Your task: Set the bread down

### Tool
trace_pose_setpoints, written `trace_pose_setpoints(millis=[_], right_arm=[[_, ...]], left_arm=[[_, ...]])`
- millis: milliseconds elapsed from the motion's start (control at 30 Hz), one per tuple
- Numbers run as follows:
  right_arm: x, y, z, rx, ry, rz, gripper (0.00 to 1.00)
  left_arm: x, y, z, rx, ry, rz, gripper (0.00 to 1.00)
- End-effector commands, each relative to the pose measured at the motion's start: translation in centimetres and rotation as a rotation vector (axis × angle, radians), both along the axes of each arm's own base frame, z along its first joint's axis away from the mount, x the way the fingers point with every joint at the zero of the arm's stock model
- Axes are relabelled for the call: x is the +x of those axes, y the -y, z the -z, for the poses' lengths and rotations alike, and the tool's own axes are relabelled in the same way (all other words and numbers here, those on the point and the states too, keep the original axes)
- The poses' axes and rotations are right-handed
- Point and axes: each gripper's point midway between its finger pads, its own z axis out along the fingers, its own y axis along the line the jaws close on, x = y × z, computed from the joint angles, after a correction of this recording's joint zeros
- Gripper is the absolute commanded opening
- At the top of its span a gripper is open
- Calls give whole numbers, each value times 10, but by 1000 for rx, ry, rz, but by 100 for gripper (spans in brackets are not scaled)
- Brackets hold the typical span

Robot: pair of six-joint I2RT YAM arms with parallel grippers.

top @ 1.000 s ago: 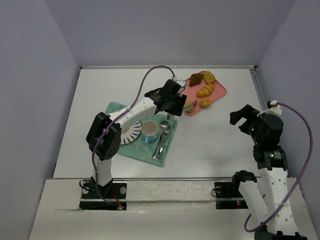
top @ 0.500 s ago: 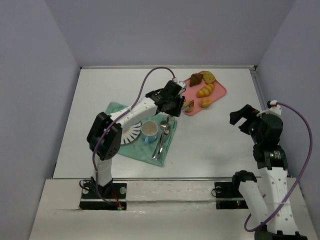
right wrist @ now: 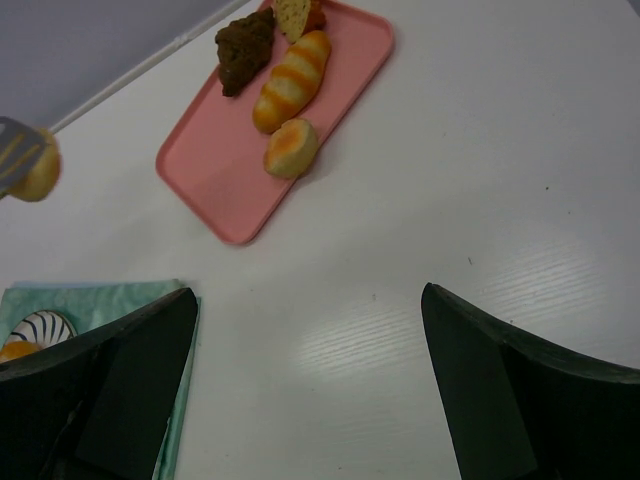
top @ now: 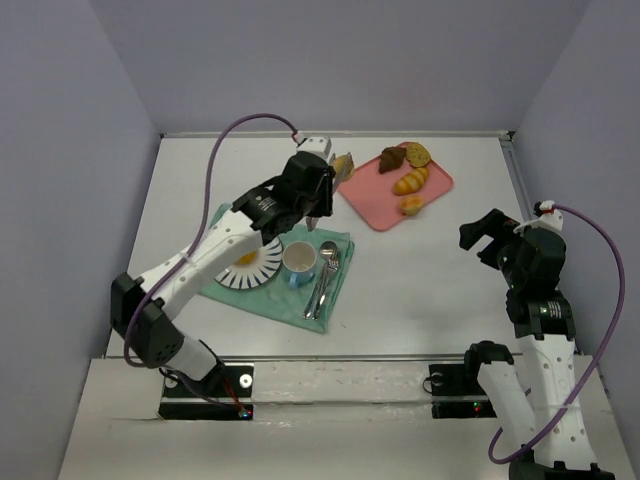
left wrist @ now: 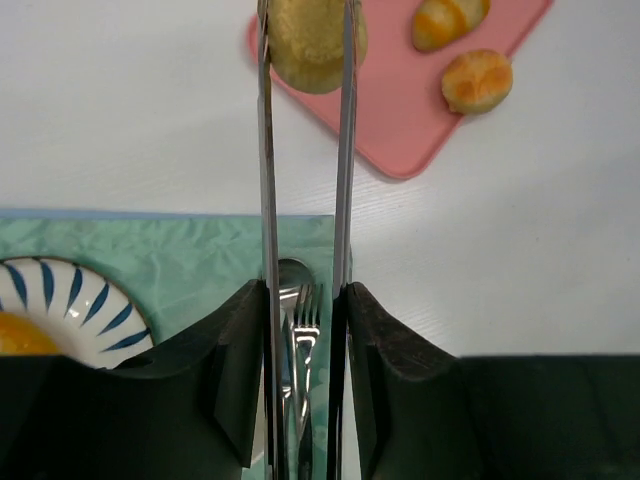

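Note:
My left gripper (top: 338,170) is shut on a pale round bread (top: 344,164) and holds it in the air over the left corner of the pink tray (top: 375,205). In the left wrist view the bread (left wrist: 310,40) is pinched between the long fingertips (left wrist: 264,60), above the tray (left wrist: 385,120). The blue-striped plate (top: 262,262) lies on the green cloth (top: 225,215), with an orange piece (top: 243,258) on it. My right gripper (top: 487,238) is open and empty over bare table at the right.
The tray holds a dark brown piece (top: 392,158), a long roll (top: 411,180), a small round roll (top: 411,206) and another piece (top: 417,153). A cup (top: 299,262) and a fork and spoon (top: 325,272) lie on the cloth beside the plate.
My left arm has risen and pulled back left from the tray with the bread in its fingers. The right arm has not moved.

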Motion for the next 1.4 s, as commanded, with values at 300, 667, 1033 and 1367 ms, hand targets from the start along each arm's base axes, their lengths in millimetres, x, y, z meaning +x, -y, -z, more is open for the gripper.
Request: trace_pose_setpoints(millis=[300, 667, 1033, 1367], right_arm=[[5, -2, -10, 2, 51, -14, 99], [5, 0, -10, -2, 54, -4, 99], [5, 2, -8, -3, 47, 7, 99], [5, 3, -9, -7, 50, 13, 99]], left_arm=[[-95, -146, 36, 19, -156, -491, 41], [-135, -168, 77, 66, -296, -514, 42], [-145, -175, 81, 93, -313, -502, 58], [-127, -171, 37, 15, -202, -505, 60]])
